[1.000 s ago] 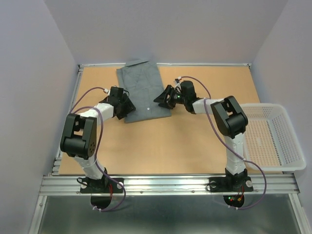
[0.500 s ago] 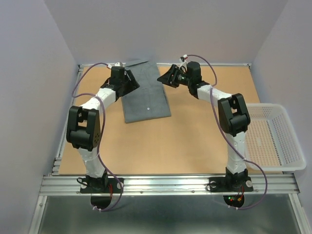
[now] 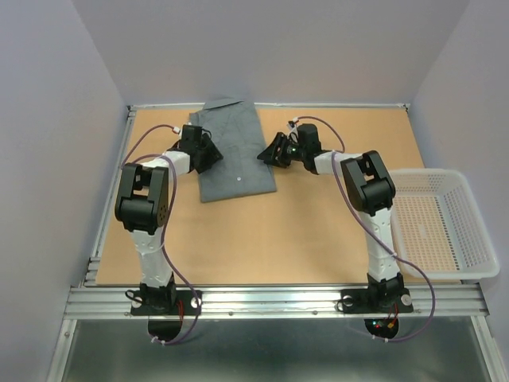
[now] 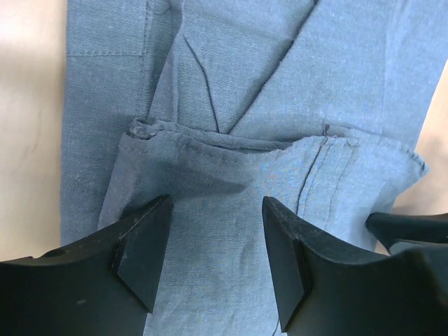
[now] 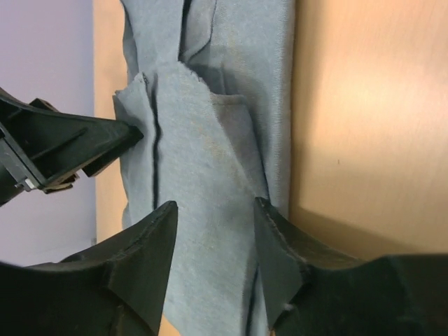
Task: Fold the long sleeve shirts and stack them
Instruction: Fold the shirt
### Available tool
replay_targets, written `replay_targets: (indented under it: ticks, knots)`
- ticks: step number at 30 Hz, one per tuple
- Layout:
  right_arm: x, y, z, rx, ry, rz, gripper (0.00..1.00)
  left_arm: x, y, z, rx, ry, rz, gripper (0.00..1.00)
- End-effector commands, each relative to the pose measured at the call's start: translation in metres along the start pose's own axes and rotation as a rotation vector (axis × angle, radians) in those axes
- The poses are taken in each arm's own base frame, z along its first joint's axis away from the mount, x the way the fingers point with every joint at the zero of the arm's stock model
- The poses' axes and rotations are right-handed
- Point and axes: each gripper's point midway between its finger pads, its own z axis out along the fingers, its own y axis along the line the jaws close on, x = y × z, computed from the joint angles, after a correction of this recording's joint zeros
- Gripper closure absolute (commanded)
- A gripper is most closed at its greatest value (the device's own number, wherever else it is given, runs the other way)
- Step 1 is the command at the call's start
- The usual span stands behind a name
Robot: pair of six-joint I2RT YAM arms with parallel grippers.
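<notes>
Though nearer than before, left tool (image 4: pixel 217 210) and right tool (image 5: pixel 213 210), jaws apart, either side of the shirt (image 3: pixel 237 155).

2 arms outstretched; left hand (image 3: pixel 205 151) and right hand (image 3: pixel 269 153) face to face, jaws apart.

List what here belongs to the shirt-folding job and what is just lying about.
Part of the job:
- grey button-up shirt, flat on the table
- left gripper, open over the shirt
- right gripper, open over the shirt

Just lying about:
- white mesh basket, at the table's right edge
</notes>
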Motion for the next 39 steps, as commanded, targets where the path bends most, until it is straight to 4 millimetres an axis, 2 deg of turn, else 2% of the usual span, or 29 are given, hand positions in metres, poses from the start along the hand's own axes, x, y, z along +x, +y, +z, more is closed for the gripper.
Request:
replay_targets:
  ticks: [1,2,3,5,6,8,9,10,11,12,13,14,16,20,23,24,27,28,29,32,33,36,39]
  knots:
    - [0.032,0.0,-0.007,0.014,0.05,-0.017,0.5,0.029,0.037,-0.014,-0.102,0.07,-0.028,0.34]
    - [0.04,-0.001,-0.01,0.019,0.065,-0.011,0.51,0.033,0.038,-0.018,-0.101,0.079,-0.03,0.34]
    - [0.059,-0.01,-0.016,0.042,0.096,0.002,0.54,0.043,0.045,-0.024,-0.113,0.096,-0.034,0.34]
    - [0.07,0.0,-0.029,0.046,0.104,-0.004,0.56,0.052,0.053,-0.033,-0.124,0.113,-0.031,0.34]
    - [0.09,-0.006,-0.037,0.07,0.139,0.01,0.57,0.062,0.061,-0.044,-0.135,0.123,-0.031,0.34]
    - [0.101,0.011,-0.05,0.064,0.154,-0.007,0.6,0.077,0.073,-0.063,-0.151,0.138,-0.032,0.33]
    - [0.117,0.008,-0.058,0.079,0.18,0.001,0.6,0.082,0.077,-0.069,-0.155,0.144,-0.032,0.33]
    - [0.125,0.011,-0.062,0.084,0.196,-0.005,0.6,0.087,0.079,-0.076,-0.15,0.148,-0.035,0.33]
    - [0.129,0.03,-0.067,0.063,0.202,-0.038,0.6,0.09,0.081,-0.082,-0.145,0.149,-0.035,0.32]
    - [0.133,0.036,-0.07,0.058,0.211,-0.07,0.6,0.086,0.076,-0.094,-0.12,0.125,-0.033,0.32]
    - [0.139,0.041,-0.073,0.068,0.226,-0.087,0.6,0.094,0.083,-0.1,-0.127,0.132,-0.029,0.3]
    - [0.143,0.056,-0.073,0.047,0.237,-0.127,0.6,0.092,0.083,-0.105,-0.119,0.117,-0.013,0.29]
    - [0.137,0.08,-0.079,0.012,0.226,-0.18,0.6,0.082,0.076,-0.124,-0.086,0.065,0.012,0.24]
    - [0.095,0.132,-0.083,-0.063,0.119,-0.254,0.6,0.05,0.053,-0.16,0.003,-0.086,0.043,0.16]
    - [0.083,0.146,-0.072,-0.098,0.112,-0.267,0.6,0.045,0.039,-0.168,0.063,-0.11,-0.001,0.16]
    - [0.073,0.158,-0.068,-0.125,0.101,-0.265,0.6,0.045,0.035,-0.167,0.087,-0.11,-0.016,0.18]
    - [0.064,0.157,-0.043,-0.144,0.094,-0.242,0.6,0.046,0.027,-0.153,0.132,-0.101,-0.065,0.24]
    - [0.065,0.153,-0.037,-0.139,0.101,-0.229,0.6,0.05,0.03,-0.148,0.118,-0.085,-0.071,0.25]
    - [0.061,0.147,-0.024,-0.138,0.085,-0.214,0.6,0.048,0.032,-0.139,0.105,-0.089,-0.078,0.27]
    - [0.068,0.125,-0.001,-0.139,0.104,-0.178,0.6,0.044,0.038,-0.123,0.08,-0.104,-0.092,0.31]
    - [0.071,0.119,0.003,-0.137,0.106,-0.143,0.6,0.049,0.046,-0.114,0.048,-0.087,-0.1,0.32]
    - [0.083,0.096,0.012,-0.129,0.098,-0.096,0.61,0.051,0.066,-0.101,-0.012,-0.078,-0.119,0.33]
    - [0.102,0.065,0.014,-0.075,0.12,-0.076,0.61,0.06,0.092,-0.088,-0.088,-0.051,-0.148,0.34]
